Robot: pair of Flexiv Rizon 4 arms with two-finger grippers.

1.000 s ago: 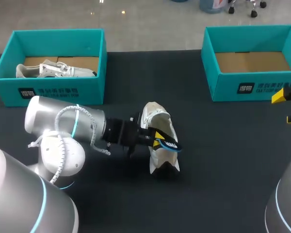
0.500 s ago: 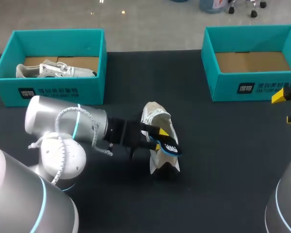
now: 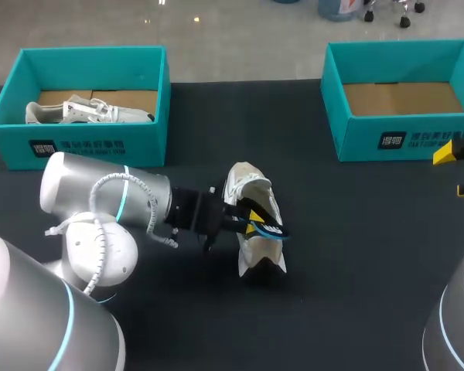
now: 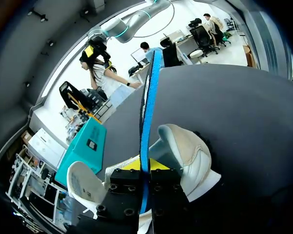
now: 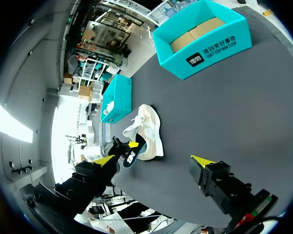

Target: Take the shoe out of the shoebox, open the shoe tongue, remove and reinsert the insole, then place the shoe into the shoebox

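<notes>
A white shoe (image 3: 257, 202) lies on the dark table mid-way between the two boxes, also seen as the shoe (image 4: 188, 151) and the shoe (image 5: 147, 129). My left gripper (image 3: 250, 220) sits at its opening, shut on a blue-and-black insole (image 3: 269, 229). The left wrist view shows that insole (image 4: 147, 107) edge-on, pinched between the fingers and sticking out ahead of them over the shoe. My right gripper (image 3: 458, 170) hangs open at the table's right side, far from the shoe, with nothing between its fingers (image 5: 201, 161).
A teal shoebox (image 3: 77, 147) at the back left holds a second white shoe (image 3: 89, 112). Another teal shoebox (image 3: 394, 139) at the back right shows only its cardboard floor; it appears too as the box (image 5: 205, 48). Bare dark table surrounds the shoe.
My left gripper's fingers spread for a moment, then closed again on the insole, which shifted slightly at the shoe's opening. The right arm stayed still.
</notes>
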